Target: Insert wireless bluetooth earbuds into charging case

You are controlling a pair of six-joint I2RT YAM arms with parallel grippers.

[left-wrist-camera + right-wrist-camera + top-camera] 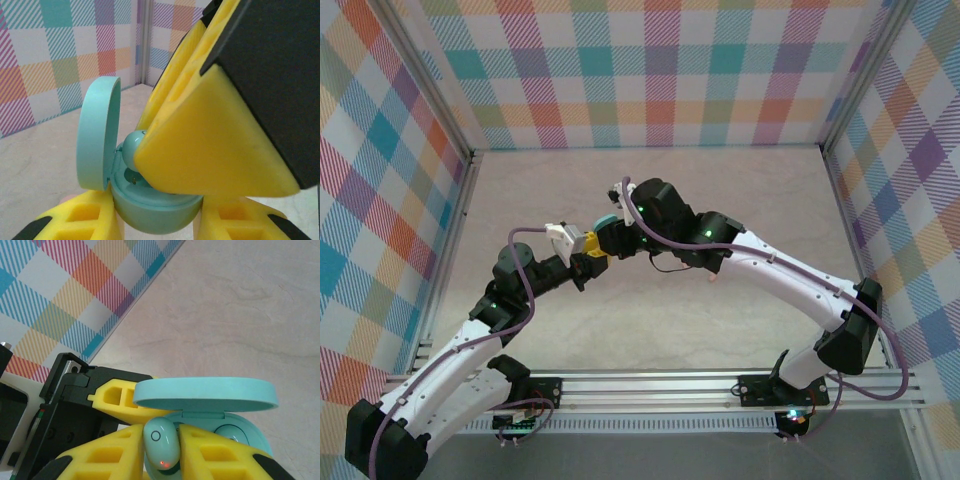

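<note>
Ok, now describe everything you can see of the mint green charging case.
The charging case is a smooth, matte mint plastic oval shell in two parts: a rounded base and a hinged lid, fully open and standing upright. The left gripper holds the base between its yellow fingers, above the table. The right gripper holds a matching earbud, red light glowing, at the base's opening.

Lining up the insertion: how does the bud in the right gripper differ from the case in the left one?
The earbud is far smaller than the charging case. The earbud is pinched by the right gripper and shows a red light; the case sits in the left gripper, lid open. Both are light blue-green.
</note>
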